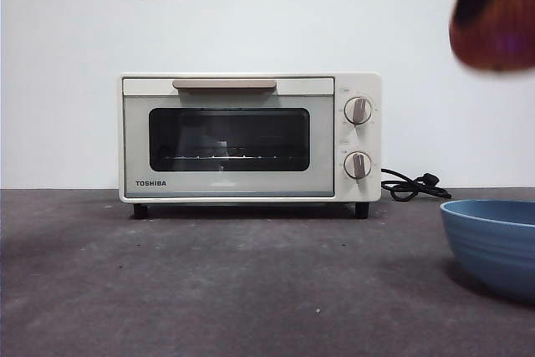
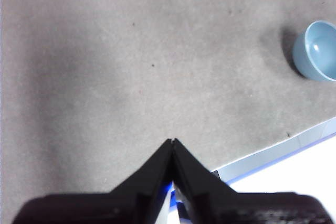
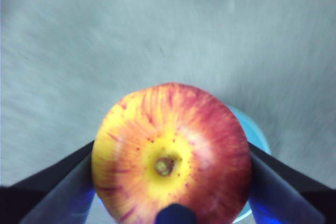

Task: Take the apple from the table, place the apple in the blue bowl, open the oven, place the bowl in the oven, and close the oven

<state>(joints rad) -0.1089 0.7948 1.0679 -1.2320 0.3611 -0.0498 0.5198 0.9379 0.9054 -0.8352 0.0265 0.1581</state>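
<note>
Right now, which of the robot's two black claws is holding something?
The right gripper: its jaws clamp the round red-and-yellow apple in the air above the blue bowl. The left gripper is shut on nothing, over the grey table.

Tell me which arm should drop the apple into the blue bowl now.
Right. The right claw is shut on the apple, held in the air with the blue bowl showing just beneath it. The left claw is shut and empty over bare table, well away from the bowl.
</note>
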